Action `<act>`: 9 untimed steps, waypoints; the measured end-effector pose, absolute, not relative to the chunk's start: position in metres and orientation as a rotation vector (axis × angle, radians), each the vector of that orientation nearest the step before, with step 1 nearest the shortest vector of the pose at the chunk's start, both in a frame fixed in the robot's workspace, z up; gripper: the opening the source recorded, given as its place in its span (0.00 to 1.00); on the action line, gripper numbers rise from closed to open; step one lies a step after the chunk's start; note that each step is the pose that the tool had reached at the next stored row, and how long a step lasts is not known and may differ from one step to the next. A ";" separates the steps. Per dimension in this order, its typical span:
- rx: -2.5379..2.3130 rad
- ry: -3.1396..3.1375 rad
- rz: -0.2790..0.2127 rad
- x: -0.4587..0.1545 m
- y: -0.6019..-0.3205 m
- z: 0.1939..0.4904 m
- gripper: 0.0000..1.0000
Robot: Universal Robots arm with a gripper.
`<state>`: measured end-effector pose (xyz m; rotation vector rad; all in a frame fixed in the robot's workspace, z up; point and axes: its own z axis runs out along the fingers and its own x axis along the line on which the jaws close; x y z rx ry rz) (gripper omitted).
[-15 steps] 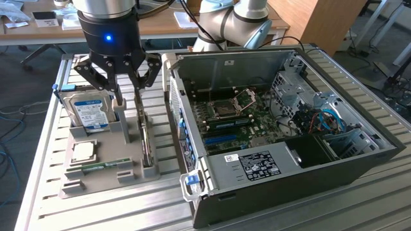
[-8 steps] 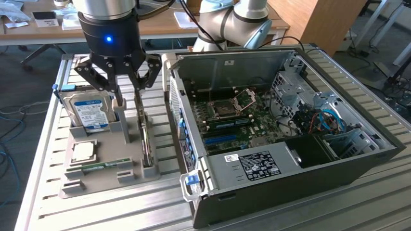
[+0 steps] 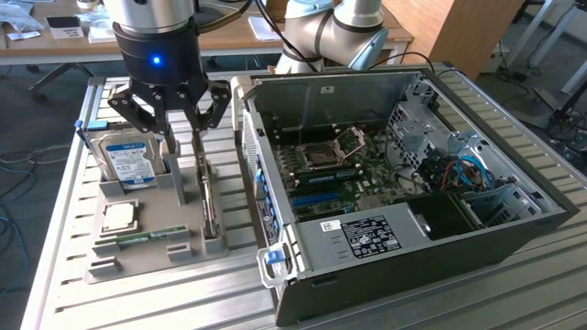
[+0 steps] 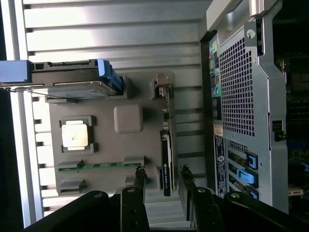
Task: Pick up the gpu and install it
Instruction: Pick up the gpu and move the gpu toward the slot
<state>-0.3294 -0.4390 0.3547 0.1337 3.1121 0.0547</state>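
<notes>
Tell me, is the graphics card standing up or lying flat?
Standing on edge: the gpu sits upright in a slot of the grey holder.

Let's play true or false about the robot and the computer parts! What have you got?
1. The gpu stands on its edge in the grey tray. True.
2. The gripper holds the gpu in the air. False: its fingers are open on either side of the card, which sits in the tray.
3. The computer case has its side open. True.
4. The hard drive is inside the case. False: it stands in the tray.
</notes>
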 end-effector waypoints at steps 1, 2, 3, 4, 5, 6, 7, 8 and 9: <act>0.134 3.112 0.055 -0.329 -0.439 0.354 0.42; 0.134 3.112 0.055 -0.329 -0.439 0.354 0.42; 0.134 3.112 0.055 -0.329 -0.439 0.354 0.42; 0.134 3.112 0.055 -0.329 -0.439 0.353 0.42; 0.134 3.112 0.055 -0.329 -0.439 0.352 0.42; 0.134 3.112 0.056 -0.329 -0.439 0.352 0.42; 0.134 3.112 0.056 -0.329 -0.439 0.352 0.42; 0.134 3.112 0.056 -0.329 -0.439 0.351 0.42; 0.134 3.112 0.056 -0.329 -0.439 0.351 0.42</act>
